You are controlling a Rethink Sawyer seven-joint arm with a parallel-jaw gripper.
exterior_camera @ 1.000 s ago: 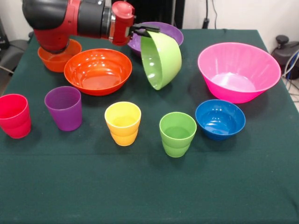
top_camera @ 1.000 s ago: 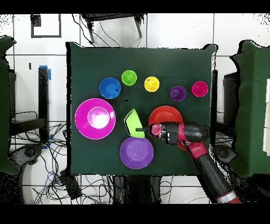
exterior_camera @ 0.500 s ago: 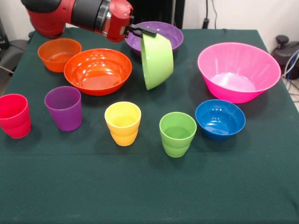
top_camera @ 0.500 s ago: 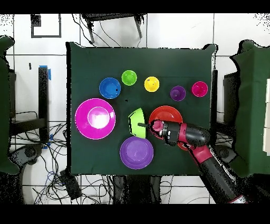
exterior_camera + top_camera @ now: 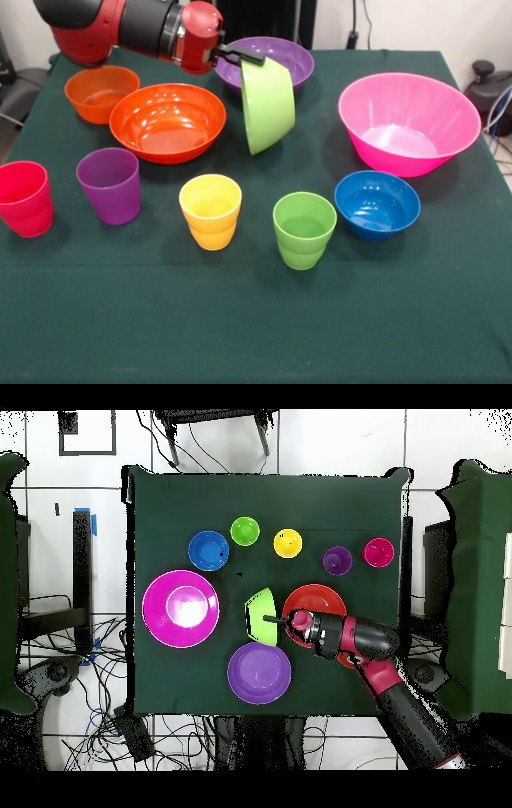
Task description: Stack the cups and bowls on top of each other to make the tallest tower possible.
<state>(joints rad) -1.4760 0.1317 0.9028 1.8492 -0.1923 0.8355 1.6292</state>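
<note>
1. The gripper [image 5: 250,58] is seen clamped on the rim of the lime green bowl [image 5: 268,104], which hangs from the black fingers [image 5: 240,56] tipped on its side, clear of the table [image 5: 256,336].
2. The bowl's body is carried below and just beyond the fingertips, away from the wrist; in the front view its opening is turned toward the large orange bowl [image 5: 168,122].
3. The held bowl is placed between the large orange bowl and the pink bowl [image 5: 408,122], just in front of the purple bowl [image 5: 268,56].
4. No tower is yet built: every other bowl, the small orange bowl [image 5: 100,92] and blue bowl [image 5: 376,204] included, rests upright and apart.
5. The coming move is judged to turn on the bowl's tilt: its opening must be levelled over whichever bowl is chosen as support.
6. The red [image 5: 24,198], purple [image 5: 110,184], yellow [image 5: 210,210] and green cups [image 5: 304,229] stand in a row, well apart from the gripper.
</note>
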